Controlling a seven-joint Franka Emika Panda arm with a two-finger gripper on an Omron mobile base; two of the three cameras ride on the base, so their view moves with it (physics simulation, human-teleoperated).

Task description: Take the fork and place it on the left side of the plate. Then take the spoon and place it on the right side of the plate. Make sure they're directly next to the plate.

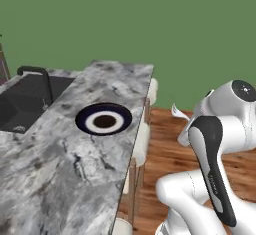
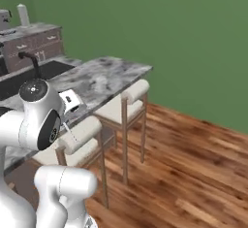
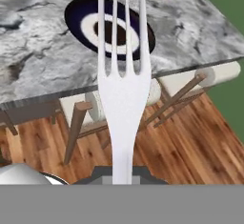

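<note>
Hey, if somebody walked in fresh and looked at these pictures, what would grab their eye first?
Probably the fork, looming large in the hand view, prongs pointing away, held in the shut gripper over the wooden floor short of the counter edge. Next, the plate, with its dark rim, white ring and brown centre, lying alone on the grey marbled counter near its edge by the stools. The bright green wall behind everything stands out too.

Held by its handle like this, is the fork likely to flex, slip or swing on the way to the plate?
The fork looks like thin rigid metal, so probably no flex. Its smooth handle, pinched low in the claw, might pivot. The plate lies flat on the marble counter.
</note>
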